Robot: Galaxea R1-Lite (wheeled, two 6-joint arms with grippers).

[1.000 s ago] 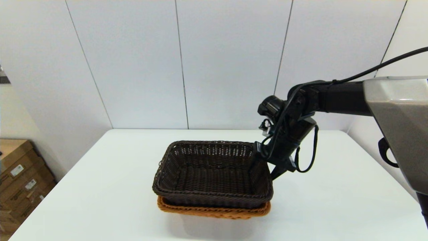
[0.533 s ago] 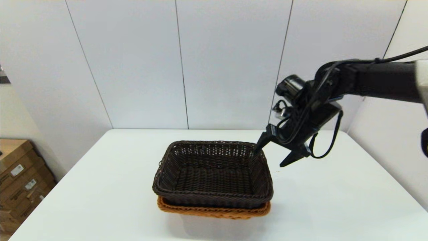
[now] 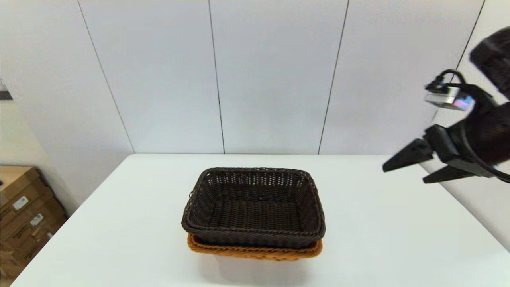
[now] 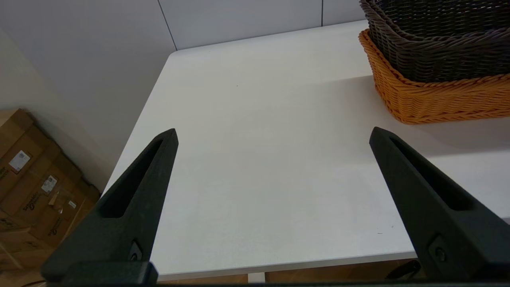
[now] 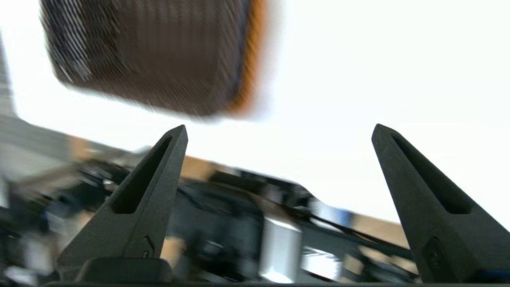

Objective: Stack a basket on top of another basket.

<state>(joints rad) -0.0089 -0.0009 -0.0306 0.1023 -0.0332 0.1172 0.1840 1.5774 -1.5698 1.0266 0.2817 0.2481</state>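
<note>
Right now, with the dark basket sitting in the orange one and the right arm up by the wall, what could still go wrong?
The dark basket sits nested in the orange-tan basket with its rim riding above, so a bump could shift it. The right gripper is open, raised off to the side near the wall; a swing back might clip the stack. The left gripper, open beside the baskets, could nudge them if it advances.

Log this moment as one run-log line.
stage: stack done | dark basket: nested in orange basket | right claw: open, empty, off to the right above table | left claw: open, parked
</note>
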